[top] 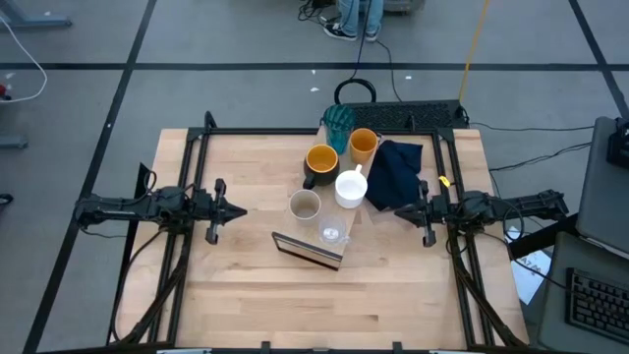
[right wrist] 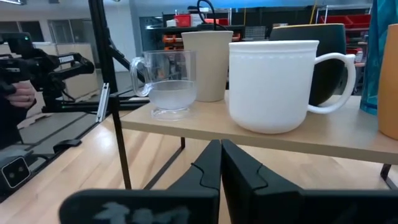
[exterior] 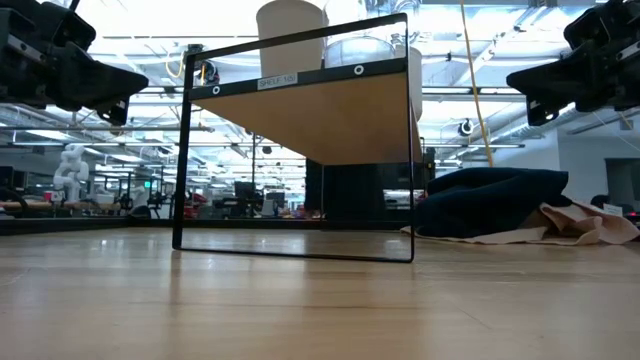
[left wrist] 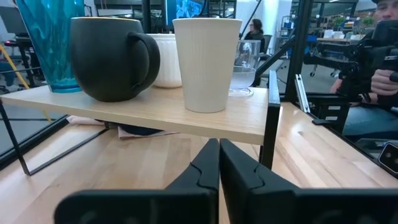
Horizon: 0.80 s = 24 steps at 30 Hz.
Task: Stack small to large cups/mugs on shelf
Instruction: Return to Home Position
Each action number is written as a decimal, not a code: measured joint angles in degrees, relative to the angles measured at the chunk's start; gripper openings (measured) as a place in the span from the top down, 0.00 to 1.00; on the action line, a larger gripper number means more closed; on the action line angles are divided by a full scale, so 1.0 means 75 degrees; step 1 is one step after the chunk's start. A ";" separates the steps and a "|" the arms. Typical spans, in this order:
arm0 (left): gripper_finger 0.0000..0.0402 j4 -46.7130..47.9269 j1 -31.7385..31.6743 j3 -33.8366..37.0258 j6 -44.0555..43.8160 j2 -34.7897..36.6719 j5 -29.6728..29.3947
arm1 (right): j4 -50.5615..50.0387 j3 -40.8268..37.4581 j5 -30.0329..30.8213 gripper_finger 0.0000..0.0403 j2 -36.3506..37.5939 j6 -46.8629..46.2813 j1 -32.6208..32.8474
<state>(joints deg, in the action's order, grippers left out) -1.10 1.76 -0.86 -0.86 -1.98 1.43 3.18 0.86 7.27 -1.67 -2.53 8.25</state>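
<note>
The light-wood shelf [top: 339, 221] stands on a black wire frame [exterior: 180, 160] in the middle of the table. Six vessels stand on it by their bases: teal tumbler [top: 339, 123], orange cup [top: 363, 145], dark mug with yellow inside [top: 320, 162], white mug [top: 351, 189], beige cup [top: 305, 205] and small clear glass [top: 331, 234]. My left gripper [top: 238, 210] is shut and empty, left of the shelf, pointing at it [left wrist: 219, 155]. My right gripper [top: 401, 209] is shut and empty, right of the shelf [right wrist: 221, 158].
A navy cloth [top: 396, 175] lies bunched on a pink cloth [exterior: 585, 225] at the shelf's right, close to my right gripper. Bare tabletop lies near and to the left. A person's hand [right wrist: 18, 93] shows beyond the table.
</note>
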 joint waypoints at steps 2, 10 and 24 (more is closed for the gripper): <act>0.99 0.0000 -0.0001 0.0000 0.0017 0.0000 0.0000 | 0.0000 0.0000 0.0003 1.00 0.0000 0.0058 0.0000; 0.93 0.0003 0.0000 0.0000 -0.0140 0.0000 0.0000 | 0.0000 0.0000 0.0006 1.00 0.0000 0.0082 0.0000; 0.91 0.0002 0.0000 -0.0003 -0.0125 0.0000 -0.0001 | 0.0003 0.0000 0.0012 1.00 0.0000 0.0082 0.0000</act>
<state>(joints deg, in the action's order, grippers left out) -1.09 1.76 -0.89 -1.79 -1.98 1.42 3.20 0.86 7.35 -1.67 -1.91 8.25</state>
